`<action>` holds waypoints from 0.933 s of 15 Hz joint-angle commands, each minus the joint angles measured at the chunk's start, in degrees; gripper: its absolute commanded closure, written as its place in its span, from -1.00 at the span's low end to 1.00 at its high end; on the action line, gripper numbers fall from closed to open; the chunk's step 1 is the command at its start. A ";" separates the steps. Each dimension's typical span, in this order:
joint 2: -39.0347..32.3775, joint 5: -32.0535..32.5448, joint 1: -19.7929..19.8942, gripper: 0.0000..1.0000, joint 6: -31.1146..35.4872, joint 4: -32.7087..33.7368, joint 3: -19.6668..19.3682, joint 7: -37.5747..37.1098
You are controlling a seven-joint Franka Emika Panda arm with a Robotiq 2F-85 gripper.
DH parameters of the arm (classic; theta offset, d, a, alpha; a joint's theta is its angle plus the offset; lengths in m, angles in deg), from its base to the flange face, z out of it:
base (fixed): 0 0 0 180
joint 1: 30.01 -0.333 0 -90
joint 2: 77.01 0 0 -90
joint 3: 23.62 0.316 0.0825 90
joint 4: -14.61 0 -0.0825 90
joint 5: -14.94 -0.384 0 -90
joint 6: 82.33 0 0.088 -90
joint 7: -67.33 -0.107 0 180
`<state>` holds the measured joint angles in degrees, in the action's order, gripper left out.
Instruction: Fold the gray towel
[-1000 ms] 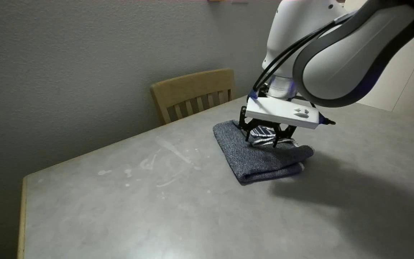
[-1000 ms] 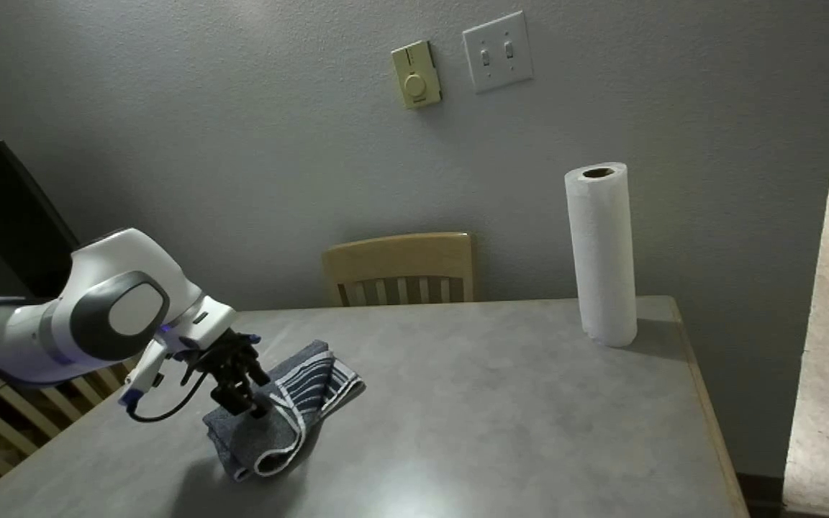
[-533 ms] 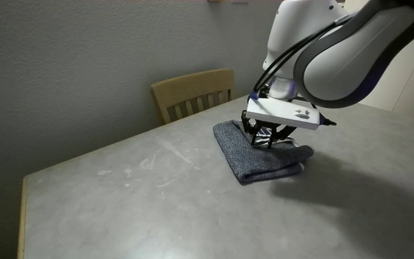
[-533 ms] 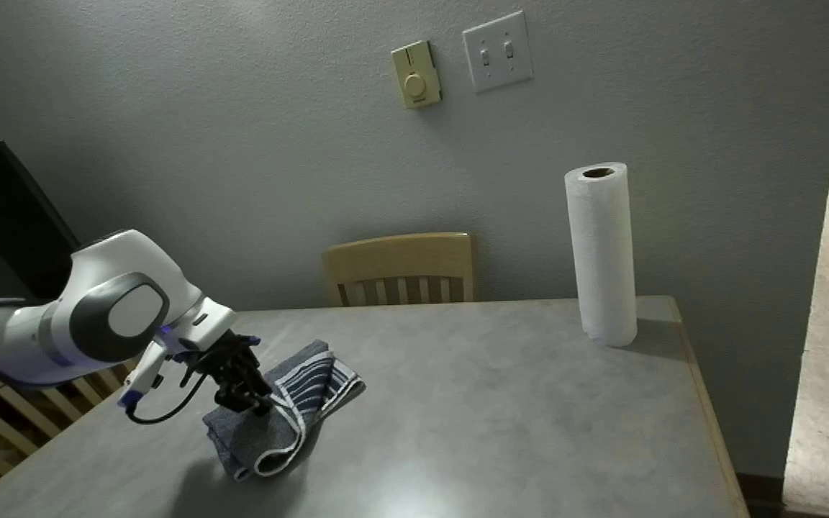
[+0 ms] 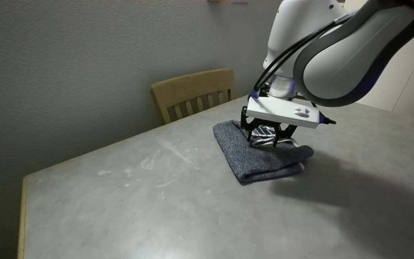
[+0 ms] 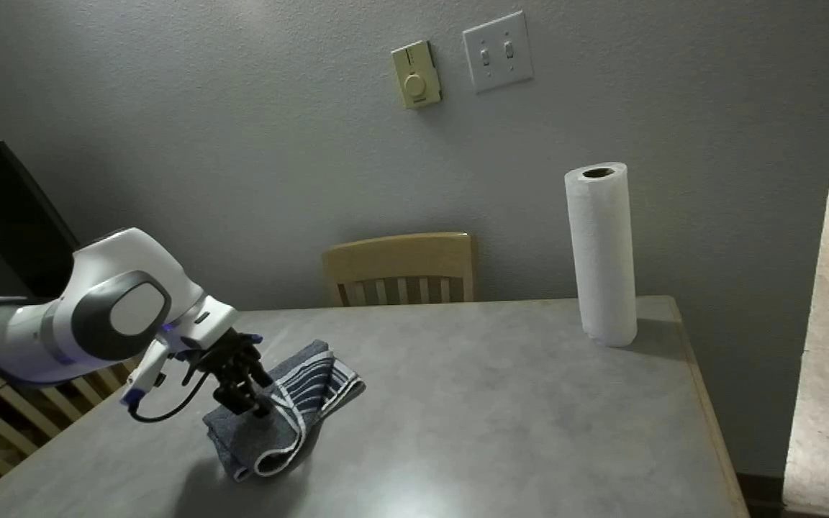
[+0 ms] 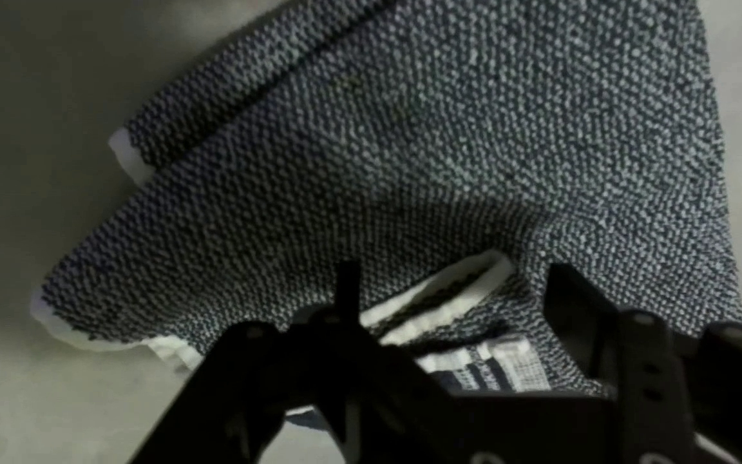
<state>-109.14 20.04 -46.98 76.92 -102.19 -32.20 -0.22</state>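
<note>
Wrist view has the gray towel (image 7: 506, 116) across most of the frame, its dark blue-gray terry running down from the top edge, white hem showing at the left and a looped white hem with thin stripes in the lower middle. At the bottom of that frame is the gripper (image 7: 453, 276), its two fingers spread well apart on either side of the looped hem; it has hold of nothing, and whether the tips touch the cloth I cannot tell. In both exterior views the towel lies folded in uneven layers on the gray table (image 5: 120, 208), under the gripper. In an exterior view it sits right of the frame's middle, with the robot arm (image 5: 336, 64) extending from the upper right and a wooden chair (image 5: 192, 81) behind the table edge at upper middle. In an exterior view with a white paper roll (image 6: 605, 266) upright toward the right, the towel is at lower left, striped end pointing right, and a beige dial box (image 6: 416, 75) and a switch plate (image 6: 499, 36) are at the top.
</note>
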 commanded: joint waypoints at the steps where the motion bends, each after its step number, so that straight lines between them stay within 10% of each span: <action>1: -0.44 -0.49 0.12 -0.40 -1.40 1.21 -0.24 1.04; 14: -2.08 -1.47 2.10 -0.39 -3.18 3.95 1.04 3.31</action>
<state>-109.76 20.04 -46.42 75.81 -100.63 -32.23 0.52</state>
